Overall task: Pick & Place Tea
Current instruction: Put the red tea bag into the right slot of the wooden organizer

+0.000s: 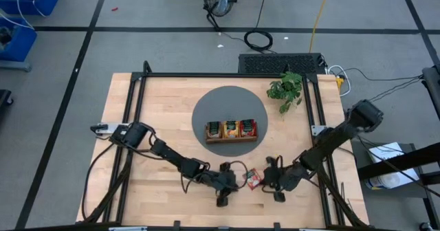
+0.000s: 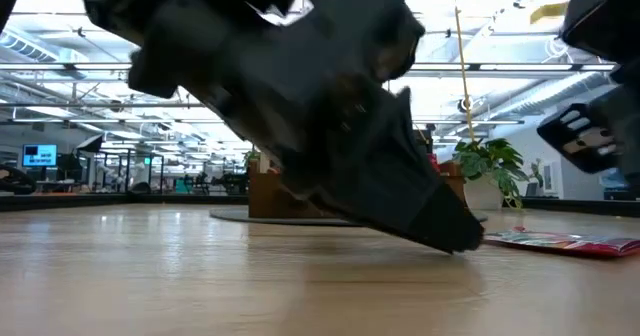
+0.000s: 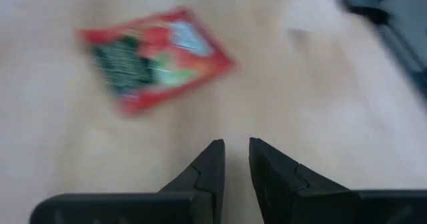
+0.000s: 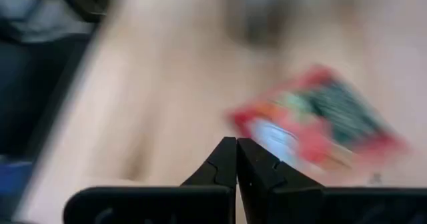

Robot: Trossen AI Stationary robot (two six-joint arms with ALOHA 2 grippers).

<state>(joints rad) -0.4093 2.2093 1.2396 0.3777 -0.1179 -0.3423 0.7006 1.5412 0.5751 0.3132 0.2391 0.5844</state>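
A red tea sachet (image 1: 253, 179) with a dark green label lies flat on the wooden table near its front edge, between my two grippers. It also shows in the left wrist view (image 3: 157, 57) and the right wrist view (image 4: 320, 121). My left gripper (image 3: 237, 144) is just to the sachet's left, low over the table. Its fingers are a narrow gap apart with nothing between them. My right gripper (image 4: 236, 141) hangs shut just to the sachet's right, above the table. More sachets stand in a brown wooden tray (image 1: 232, 140).
The tray stands on a round grey mat (image 1: 206, 111) at the table's middle. A small green plant (image 1: 285, 90) is at the back right. Black frame rails (image 1: 137, 100) run along the table's left, far and right sides. Bare wood lies around the sachet.
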